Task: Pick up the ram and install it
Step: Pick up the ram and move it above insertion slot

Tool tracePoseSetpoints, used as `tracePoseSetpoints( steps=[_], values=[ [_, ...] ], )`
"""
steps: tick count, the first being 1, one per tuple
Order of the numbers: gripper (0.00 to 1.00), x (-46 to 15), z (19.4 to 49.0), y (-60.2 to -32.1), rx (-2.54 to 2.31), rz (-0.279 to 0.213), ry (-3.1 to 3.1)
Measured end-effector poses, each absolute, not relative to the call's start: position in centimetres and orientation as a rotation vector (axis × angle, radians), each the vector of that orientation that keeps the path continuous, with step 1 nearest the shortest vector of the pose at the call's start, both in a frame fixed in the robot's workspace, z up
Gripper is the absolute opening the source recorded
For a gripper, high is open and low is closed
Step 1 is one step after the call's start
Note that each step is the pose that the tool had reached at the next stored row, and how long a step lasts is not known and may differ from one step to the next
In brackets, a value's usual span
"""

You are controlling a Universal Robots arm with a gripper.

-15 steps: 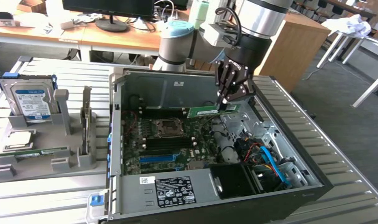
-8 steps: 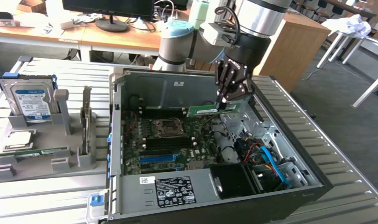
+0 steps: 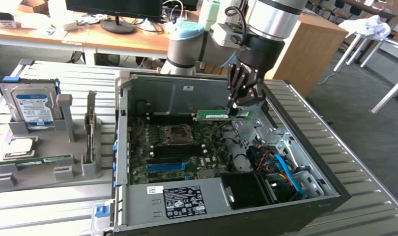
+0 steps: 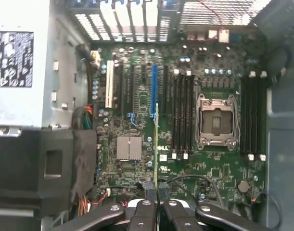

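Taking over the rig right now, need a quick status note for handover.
Gripper: shut on the ram.
Ram: lifted and held level over the motherboard inside the open case, clear of the board. The wrist view shows it edge-on between the fingers.
Done: the pick-up.
Left: the install. The ram is not yet seated in any slot.

**Materials and Finishes**

The ram (image 3: pixel 223 115) was seen as green circuit board with a white paper sticker. The case (image 3: pixel 179 91) was shown in dull grey sheet metal, the slatted table (image 3: pixel 356 162) in ribbed metal, the holder (image 3: pixel 28 179) in matt grey plastic.
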State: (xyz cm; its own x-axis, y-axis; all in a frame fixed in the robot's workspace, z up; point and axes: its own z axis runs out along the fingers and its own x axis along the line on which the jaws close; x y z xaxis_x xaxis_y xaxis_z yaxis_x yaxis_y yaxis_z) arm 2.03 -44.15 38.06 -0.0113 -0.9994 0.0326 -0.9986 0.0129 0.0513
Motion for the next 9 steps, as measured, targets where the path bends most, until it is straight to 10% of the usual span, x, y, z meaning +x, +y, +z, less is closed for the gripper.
tracePoseSetpoints(
  steps=[9],
  values=[
    [0.13,2.03,37.94,-44.15,1.995,-0.027,-2.350]
  ],
)
